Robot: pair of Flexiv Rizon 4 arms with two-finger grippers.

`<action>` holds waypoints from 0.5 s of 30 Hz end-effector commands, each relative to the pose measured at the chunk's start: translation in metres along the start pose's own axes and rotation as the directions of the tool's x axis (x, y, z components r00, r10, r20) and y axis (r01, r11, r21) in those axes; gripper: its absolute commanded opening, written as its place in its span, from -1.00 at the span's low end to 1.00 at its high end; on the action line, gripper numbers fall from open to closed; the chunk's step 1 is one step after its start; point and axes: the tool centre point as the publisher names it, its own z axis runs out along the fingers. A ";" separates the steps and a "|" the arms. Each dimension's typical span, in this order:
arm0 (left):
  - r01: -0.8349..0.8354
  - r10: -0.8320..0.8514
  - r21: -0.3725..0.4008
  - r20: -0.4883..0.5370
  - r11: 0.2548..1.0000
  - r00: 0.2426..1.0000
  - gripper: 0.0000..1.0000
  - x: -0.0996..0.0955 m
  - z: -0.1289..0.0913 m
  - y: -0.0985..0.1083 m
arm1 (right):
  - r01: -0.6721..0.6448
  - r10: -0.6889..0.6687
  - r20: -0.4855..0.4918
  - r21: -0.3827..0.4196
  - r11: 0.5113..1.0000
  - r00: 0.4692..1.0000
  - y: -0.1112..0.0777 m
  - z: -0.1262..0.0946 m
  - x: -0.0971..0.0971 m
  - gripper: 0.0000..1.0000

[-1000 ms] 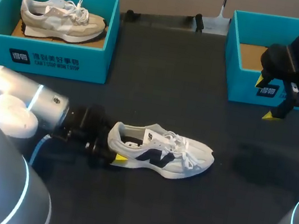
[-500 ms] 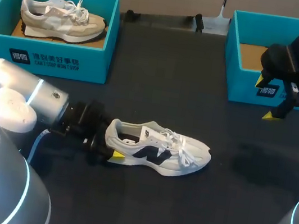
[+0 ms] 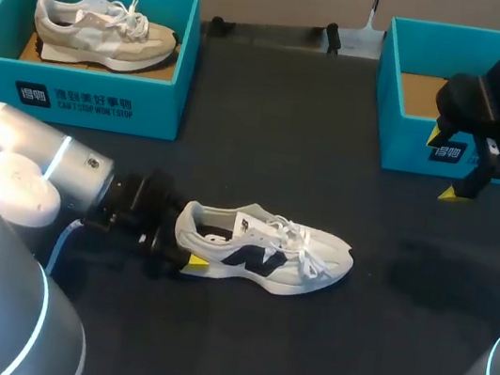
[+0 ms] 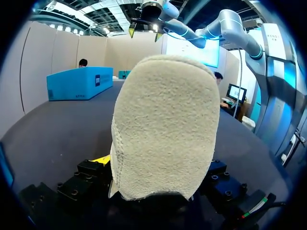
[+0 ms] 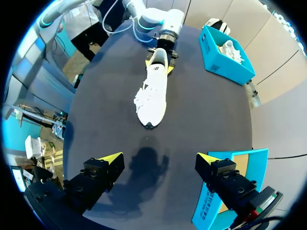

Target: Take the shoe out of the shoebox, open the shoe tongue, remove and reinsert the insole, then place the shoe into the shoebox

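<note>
Our shoe is out of its box and stands on its sole on the table, toe toward our right side; our left gripper clasps the heel from both sides; our right gripper hangs spread and empty in front of the box, well apart from the shoe. We judge the tongue-opening step is due; the right arm would need to come across and pinch the tongue under the laces while the left steadies the heel.

Beige shoe inside teal box, dark table
</note>
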 end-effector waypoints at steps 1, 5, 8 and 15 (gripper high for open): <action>0.000 0.000 -0.005 0.001 1.000 1.000 -1.00 0.002 0.001 0.001 | -0.001 0.001 -0.001 0.004 1.000 1.000 0.001 0.001 -0.001 1.00; 0.000 0.000 -0.005 0.001 1.000 1.000 -1.00 0.002 0.001 0.001 | -0.001 0.001 -0.001 0.004 1.000 1.000 0.001 0.001 -0.001 1.00; 0.000 0.000 -0.005 0.001 1.000 1.000 -1.00 0.002 0.001 0.001 | -0.079 0.080 0.011 -0.014 0.997 0.997 0.009 -0.001 -0.002 1.00; 0.000 0.000 -0.005 0.001 1.000 1.000 -1.00 0.002 0.001 0.001 | -0.453 0.457 0.079 -0.062 0.889 0.886 0.046 -0.013 -0.003 1.00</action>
